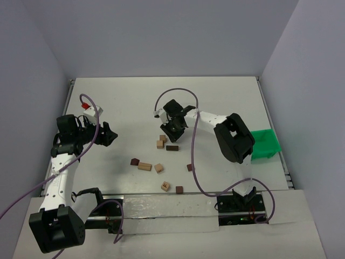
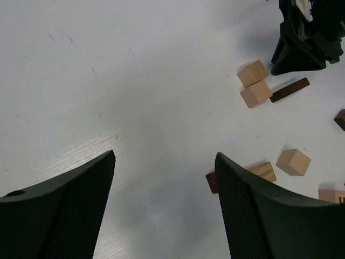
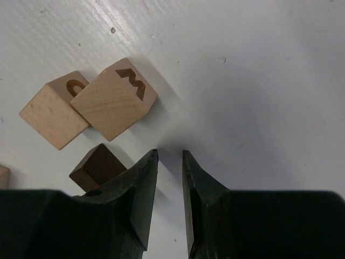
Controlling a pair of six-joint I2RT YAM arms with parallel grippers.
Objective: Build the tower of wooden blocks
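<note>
No tower is built yet. The two tan cubes [image 3: 113,100] are left touching, the dark brick [image 3: 97,164] just beside them. Beside the cubes the right gripper [image 3: 170,154] is pinched nearly closed on nothing, probably poised for a pick. Well apart from the cubes, the left gripper [image 2: 164,156] is held spread and empty, likely kept clear.
</note>
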